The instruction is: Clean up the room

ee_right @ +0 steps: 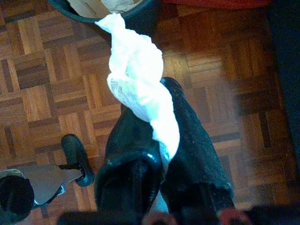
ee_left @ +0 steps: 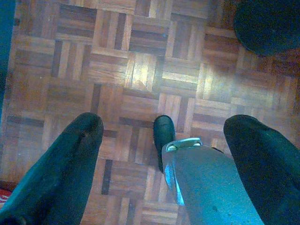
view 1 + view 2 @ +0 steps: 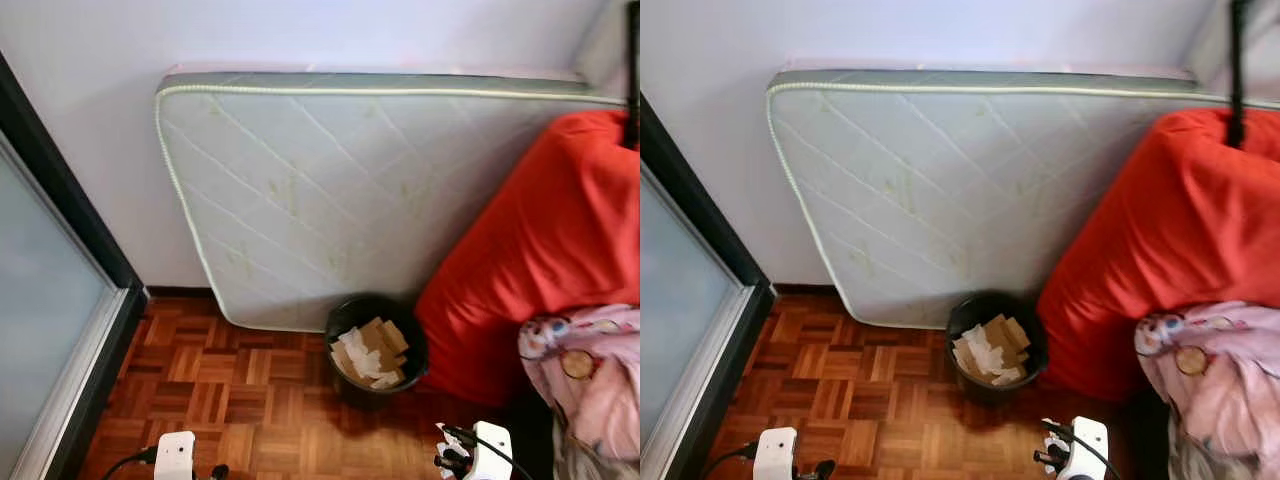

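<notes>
My right gripper (image 1: 157,145) points down over the parquet floor (image 1: 42,89), fingers clamped on a twisted white tissue (image 1: 136,79). The black wastebasket (image 3: 375,350) of paper scraps stands at 12 o'clock, against the upright mattress (image 3: 330,190). My left gripper (image 2: 161,140) hangs low, fingers spread wide.

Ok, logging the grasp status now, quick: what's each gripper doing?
Left gripper: open, fingers spread over the parquet floor, holding nothing.
Right gripper: shut on a white tissue, near the black bin.
</notes>
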